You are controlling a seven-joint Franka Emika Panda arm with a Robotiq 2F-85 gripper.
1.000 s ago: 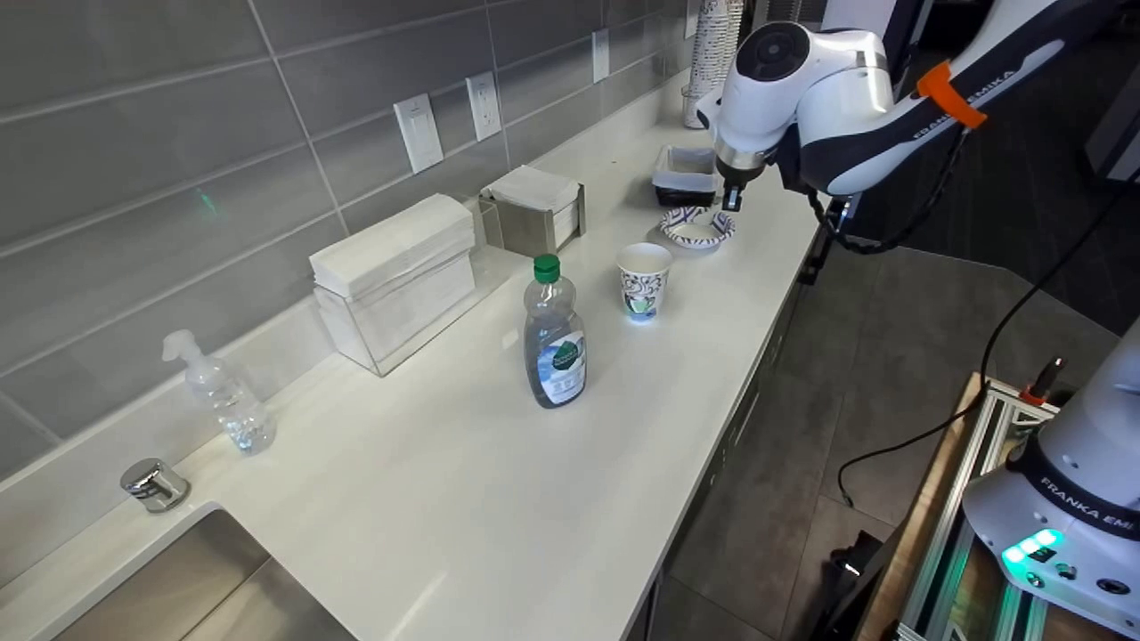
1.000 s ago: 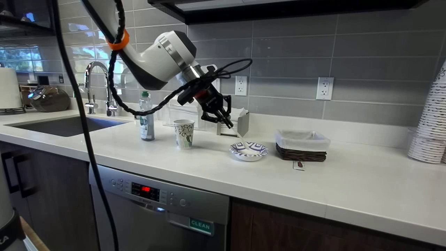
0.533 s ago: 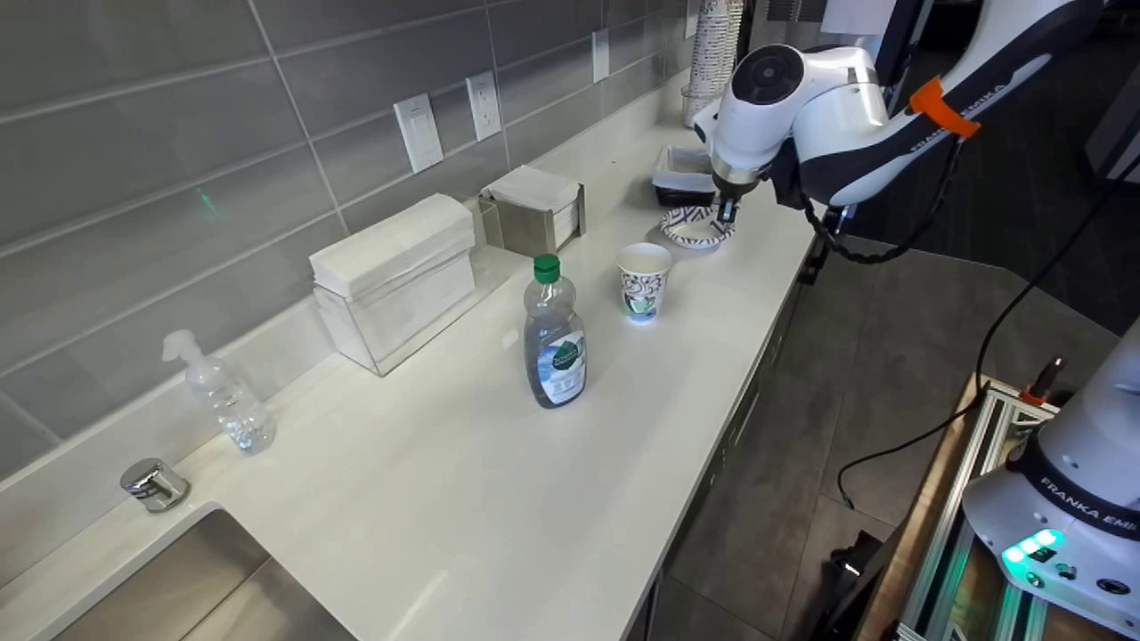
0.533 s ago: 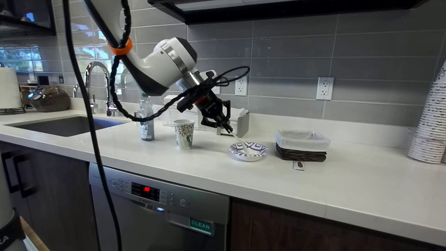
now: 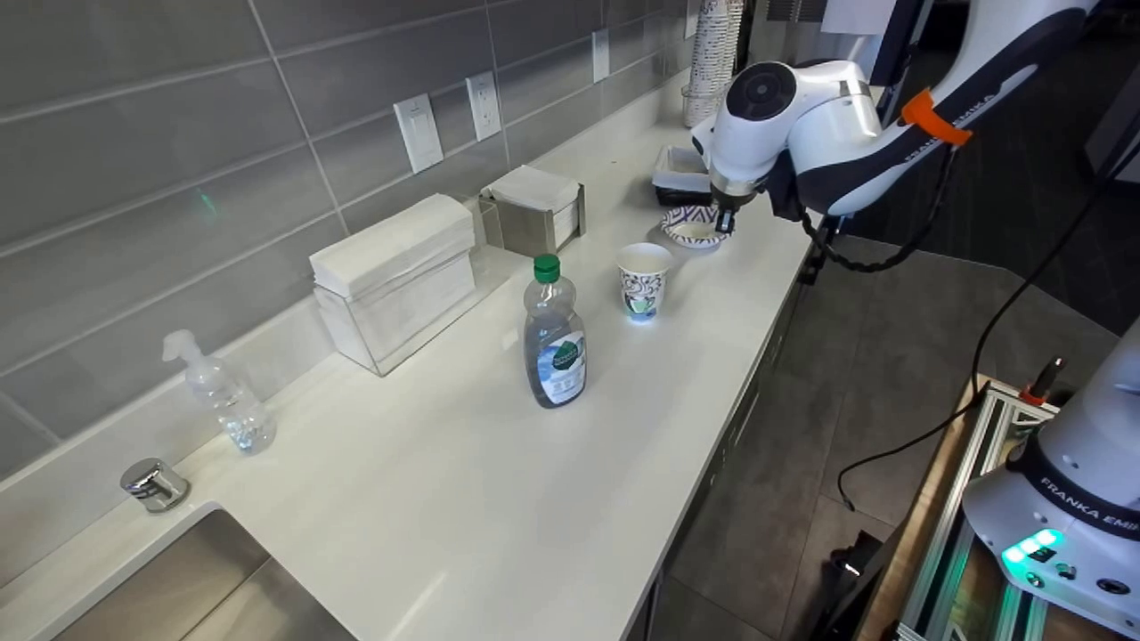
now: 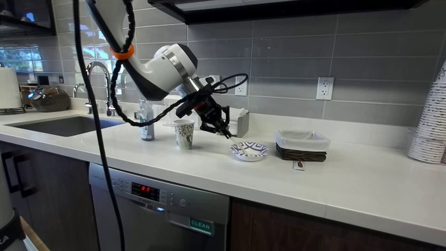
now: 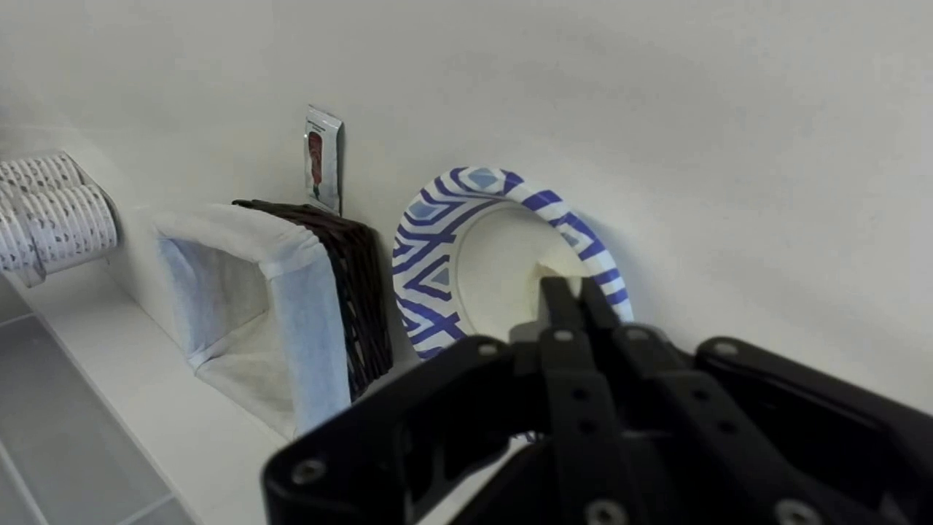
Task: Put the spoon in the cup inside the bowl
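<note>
- Broadly, in an exterior view a long counter (image 5: 445,525) spreads between sink (image 5: 196,579) and bottle (image 5: 557,356), bounded by the wall (image 5: 160,196) on one side and dropping off at a straight edge on the other. The cup (image 5: 643,283) stands upright between bottle and bowl (image 5: 684,216), apart from both.
- Over that edge reaches the arm (image 5: 824,125), wrist bent downward, its gripper (image 5: 725,223) in front of the bowl's rim.
- Again in an exterior view, the arm slants down from the upper left to just above the bowl's rim on the cup's side. The jaws are drawn together, pinching one end of the spoon (image 6: 241,147); it leans, lower end inside the bowl — contact with the bowl cannot be made out. More room lies between cup and bowl than between bowl and basket (image 6: 301,150). The dishwasher (image 6: 139,216) bears a CLEAN sign (image 6: 200,226), seen only from here.
- Lastly, the wrist view looks down past the jaws — nearly meeting, a pale sliver of spoon at their tips — with part of the bowl's floor hidden. The packet (image 7: 323,159) near the basket reads clearest here; stacked cups (image 7: 58,226) lie at the left margin.
</note>
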